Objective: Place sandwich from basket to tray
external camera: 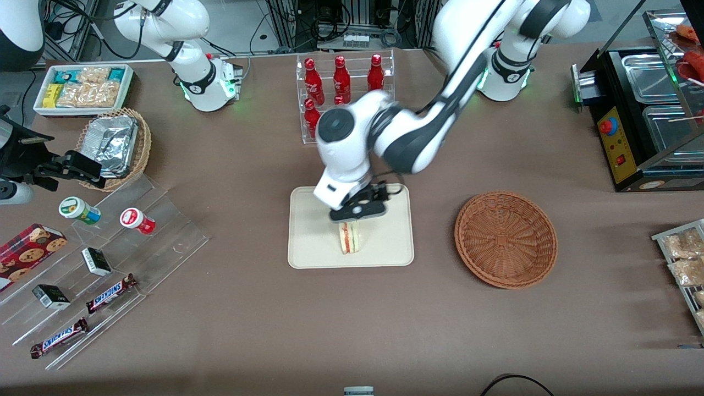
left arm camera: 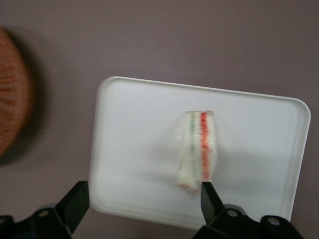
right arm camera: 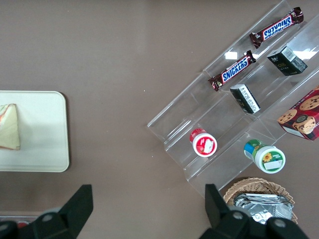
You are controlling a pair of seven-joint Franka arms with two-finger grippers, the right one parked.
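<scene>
Sandwich [external camera: 350, 238] on tray [external camera: 313, 242]; basket [external camera: 505, 238] empty.

front: high, looks down on table | left wrist: close above tray [left arm camera: 124, 149] | both share tray [external camera: 308, 242]

gripper [left arm camera: 142, 199]: fingers spread wide, hanging above the tray, gripping nothing | sandwich [left arm camera: 197, 152]: lying on the tray near its middle, red and green filling edge showing | tray [left arm camera: 134, 119]: on brown table | basket [left arm camera: 12, 117]: beside tray, apart
</scene>
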